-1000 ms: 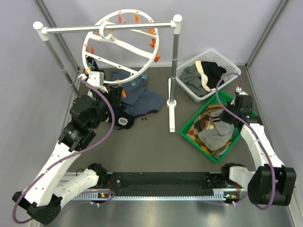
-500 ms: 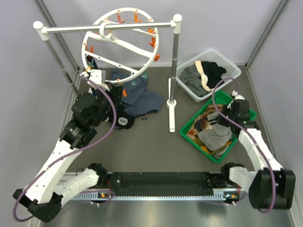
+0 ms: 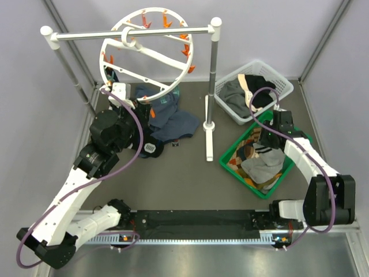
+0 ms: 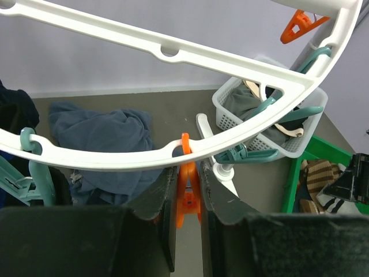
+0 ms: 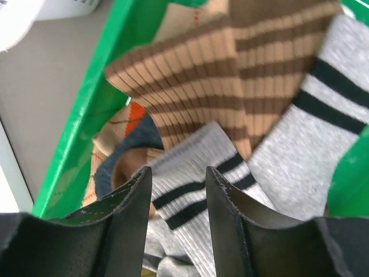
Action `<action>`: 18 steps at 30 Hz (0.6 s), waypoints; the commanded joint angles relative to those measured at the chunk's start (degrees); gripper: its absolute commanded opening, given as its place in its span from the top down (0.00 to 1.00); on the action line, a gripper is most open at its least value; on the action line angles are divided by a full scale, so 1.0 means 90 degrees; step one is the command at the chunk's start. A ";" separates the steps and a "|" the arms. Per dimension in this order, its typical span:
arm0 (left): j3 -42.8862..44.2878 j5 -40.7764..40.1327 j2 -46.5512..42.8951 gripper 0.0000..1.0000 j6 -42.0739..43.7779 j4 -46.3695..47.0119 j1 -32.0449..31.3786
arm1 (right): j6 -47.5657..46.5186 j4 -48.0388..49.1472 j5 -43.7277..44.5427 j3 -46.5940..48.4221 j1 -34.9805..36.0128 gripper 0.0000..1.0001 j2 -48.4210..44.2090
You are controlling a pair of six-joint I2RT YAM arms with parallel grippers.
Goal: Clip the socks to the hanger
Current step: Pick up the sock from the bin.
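Note:
The hanger (image 3: pixel 166 90) is a round white ring with orange and teal clips, hooked on the white rack bar. My left gripper (image 3: pixel 145 111) is at the ring's lower rim (image 4: pixel 115 158) and is shut on an orange clip (image 4: pixel 188 193) that hangs there. My right gripper (image 3: pixel 266 138) is open, low over socks in the green tray (image 3: pixel 229 154). A grey sock with black stripes (image 5: pixel 190 199) lies between its fingers (image 5: pixel 130 202), with a tan and brown striped sock (image 5: pixel 196 92) beyond. A dark sock with white marks (image 3: pixel 151 149) lies on the table.
A blue-grey garment (image 3: pixel 173 122) lies under the hanger. The rack's right post (image 3: pixel 211 86) and white foot stand mid-table. A white basket (image 3: pixel 283 85) with grey, black and cream clothes sits behind the green tray. Grey walls close in on both sides.
My right arm has shifted slightly left over the socks in the tray. My left gripper has stayed at the ring's lower rim, shifting slightly.

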 commanded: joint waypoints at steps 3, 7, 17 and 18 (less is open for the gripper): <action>0.0239 0.0106 -0.0098 1.00 -0.0034 -0.0005 0.0017 | -0.0237 -0.0160 -0.0054 0.0356 0.0122 0.58 0.0495; 0.0269 0.0087 -0.0156 1.00 -0.0034 0.0005 0.0007 | -0.0256 -0.0287 -0.0054 0.0366 0.0132 0.58 0.0710; 0.0259 0.0126 -0.0108 1.00 -0.0044 -0.0025 0.0007 | -0.0237 -0.0160 0.0063 0.0160 0.0122 0.88 0.0663; 0.0278 0.0135 -0.0098 1.00 -0.0044 -0.0025 0.0017 | -0.0227 -0.0141 0.0082 0.0151 0.0122 0.91 0.0623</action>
